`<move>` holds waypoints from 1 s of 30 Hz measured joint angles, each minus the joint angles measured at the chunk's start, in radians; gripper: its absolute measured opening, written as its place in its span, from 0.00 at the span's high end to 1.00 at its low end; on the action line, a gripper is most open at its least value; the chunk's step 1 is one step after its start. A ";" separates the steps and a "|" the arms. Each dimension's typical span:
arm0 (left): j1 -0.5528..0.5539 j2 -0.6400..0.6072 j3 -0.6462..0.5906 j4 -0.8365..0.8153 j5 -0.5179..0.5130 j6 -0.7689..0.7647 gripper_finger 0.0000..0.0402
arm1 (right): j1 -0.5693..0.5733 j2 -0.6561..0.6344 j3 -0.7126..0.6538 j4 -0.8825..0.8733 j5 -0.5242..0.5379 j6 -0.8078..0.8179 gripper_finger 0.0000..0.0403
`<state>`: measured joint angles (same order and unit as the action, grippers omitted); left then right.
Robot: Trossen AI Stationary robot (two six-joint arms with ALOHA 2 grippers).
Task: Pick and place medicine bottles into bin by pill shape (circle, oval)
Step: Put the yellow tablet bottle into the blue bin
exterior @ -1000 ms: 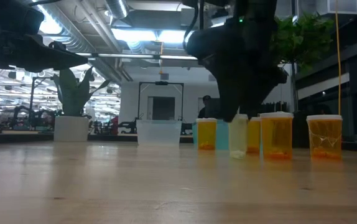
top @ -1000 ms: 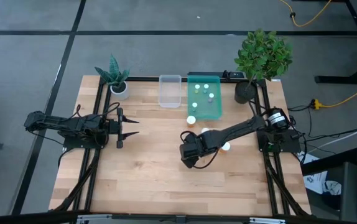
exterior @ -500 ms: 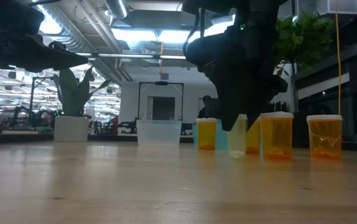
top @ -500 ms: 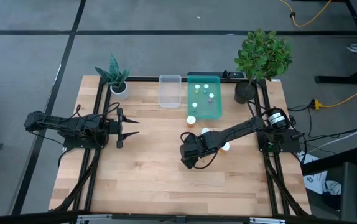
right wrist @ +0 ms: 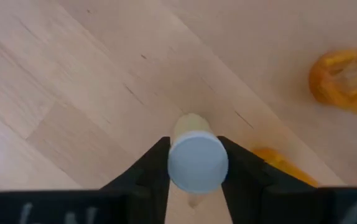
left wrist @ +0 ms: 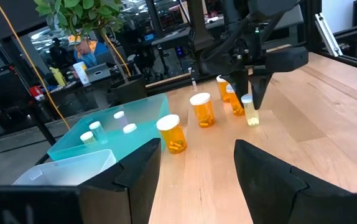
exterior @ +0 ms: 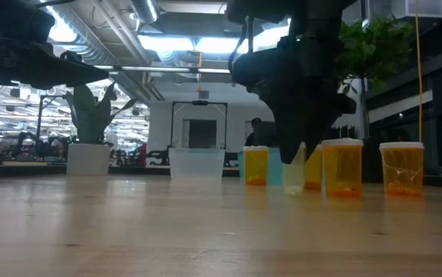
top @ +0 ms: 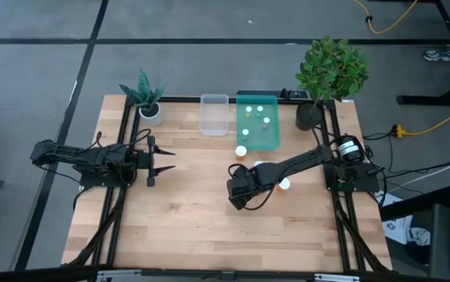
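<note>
Four pale bottles (top: 255,113) in teal bin (top: 273,139); clear bin (top: 214,125) beside.

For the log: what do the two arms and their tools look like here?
Both arms are dark, nearly black, jointed and slender, with thin black cables looping beside them. The left tool ends in two thin pointed prongs. The right tool has two flat black fingers; its wrist housing is blocky. A white and black band marks the right arm's base.
</note>
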<state>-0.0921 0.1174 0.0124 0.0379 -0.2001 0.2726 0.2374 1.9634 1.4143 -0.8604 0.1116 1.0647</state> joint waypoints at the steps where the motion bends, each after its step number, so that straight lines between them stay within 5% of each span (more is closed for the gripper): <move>1: 0.000 0.000 0.000 0.000 0.000 0.000 0.51 | -0.003 0.000 0.002 0.002 -0.001 -0.002 0.73; 7: 0.000 0.000 0.000 0.000 0.000 0.000 0.51 | -0.031 0.001 0.151 -0.080 -0.015 -0.132 0.73; 18: 0.000 0.000 0.000 0.000 0.000 0.000 0.51 | -0.209 0.000 0.570 -0.698 0.231 -0.233 0.72; 30: 0.000 0.000 0.000 0.000 0.000 0.000 0.51 | -0.540 -0.017 0.379 -0.519 0.131 -0.417 0.73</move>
<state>-0.0920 0.1177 0.0124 0.0378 -0.2002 0.2726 -0.3023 1.9465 1.7937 -1.3798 0.2430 0.6477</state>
